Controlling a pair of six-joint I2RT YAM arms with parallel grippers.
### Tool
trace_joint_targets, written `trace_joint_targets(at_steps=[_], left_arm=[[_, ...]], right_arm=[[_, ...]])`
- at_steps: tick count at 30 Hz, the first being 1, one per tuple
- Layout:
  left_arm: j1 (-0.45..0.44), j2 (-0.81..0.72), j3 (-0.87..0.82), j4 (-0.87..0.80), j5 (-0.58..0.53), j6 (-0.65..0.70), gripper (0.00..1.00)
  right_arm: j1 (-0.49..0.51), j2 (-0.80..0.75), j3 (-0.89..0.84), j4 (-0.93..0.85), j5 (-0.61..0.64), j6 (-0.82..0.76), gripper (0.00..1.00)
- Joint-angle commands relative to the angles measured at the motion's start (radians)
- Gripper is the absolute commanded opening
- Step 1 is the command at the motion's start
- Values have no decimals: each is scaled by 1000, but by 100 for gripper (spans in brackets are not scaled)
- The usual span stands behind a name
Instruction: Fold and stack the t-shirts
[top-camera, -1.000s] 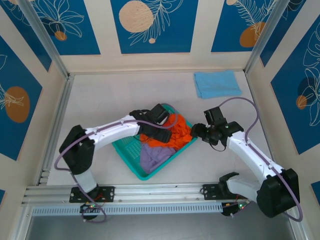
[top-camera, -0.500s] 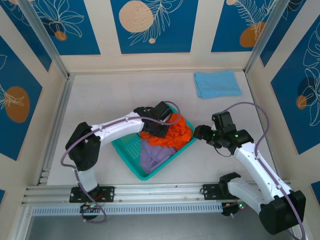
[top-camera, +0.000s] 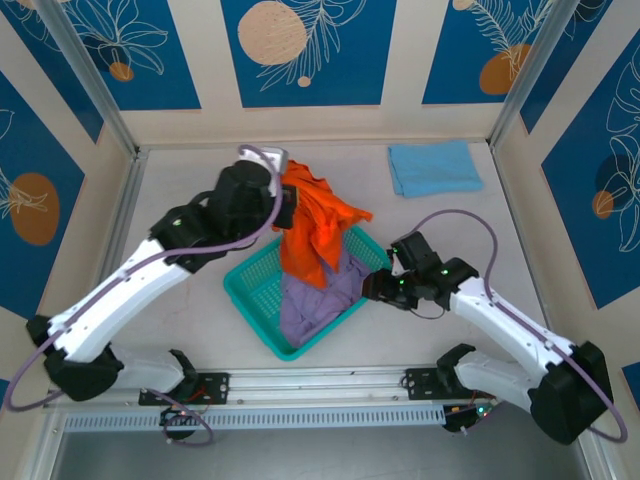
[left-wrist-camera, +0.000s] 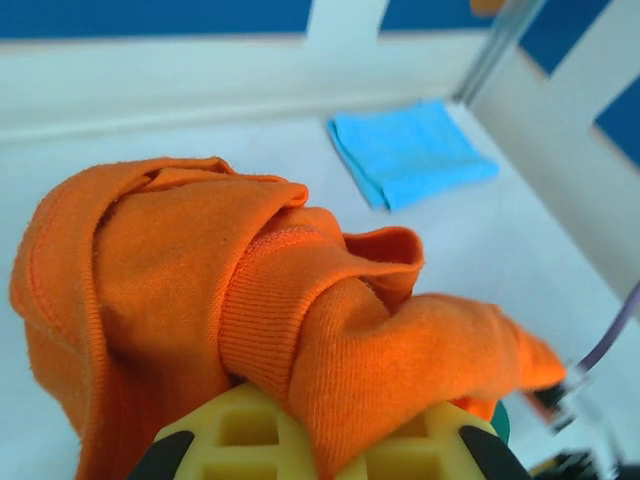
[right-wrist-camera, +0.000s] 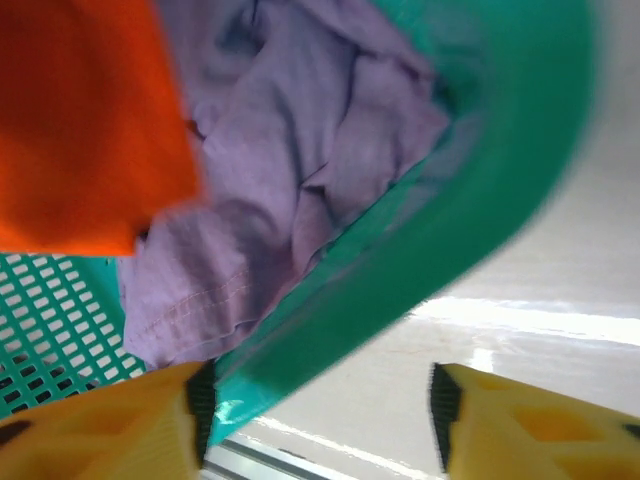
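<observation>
Blue leaf-print panels close in the pale worktop (top-camera: 200, 190) on three sides, and both arms are bolted along its near edge. A teal mesh basket (top-camera: 255, 290) sits about mid-worktop, a bit toward the near edge, turned cornerwise.

The left claw (top-camera: 283, 205) is up over the basket's far corner, clamped tight on the orange t-shirt (top-camera: 312, 235). On the left wrist camera that shirt is bunched right over the yellow fingers (left-wrist-camera: 240, 440), with a ribbed hem folded across the top. From the claw it hangs down, its lower end reaching into the basket over the lavender t-shirt (top-camera: 315, 300), which lies crumpled in the basket's near-right part. Can't tell if the two shirts actually touch.

The right claw (top-camera: 375, 288) is low at the basket's right side, jaws partway apart and straddling the rim (right-wrist-camera: 430, 240). One finger is inside by the green wall, the other is outside over bare worktop with a gap showing. It isn't gripping anything.

The light blue t-shirt (top-camera: 433, 167) lies folded flat near the far right corner, well apart from the rest.
</observation>
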Motion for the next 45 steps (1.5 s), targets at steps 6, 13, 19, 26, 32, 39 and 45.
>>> trace_joint_targets(at_steps=[6,13,19,26,32,39,45], left_arm=[[56,-99,194,14,-218,50,0],[102,-153,242,17,-383,142,0],[144,-181,235,4,-393,146,0],[261,-156,220,-44,-294,85,0],[400,-83,224,-102,-16,10,0],[449,51,252,-109,403,-16,0],[421,215,315,-50,740,-108,0]], right_arm=[[143,367,228,100,102,61,7],[162,768,670,96,187,60,0],[158,1118,1212,-41,255,78,0],[104,1476,1765,-48,84,73,40],[17,1487,2000,-200,-33,26,73],[-62,731,960,337,-115,-47,96],[-109,293,396,720,-408,-105,100]])
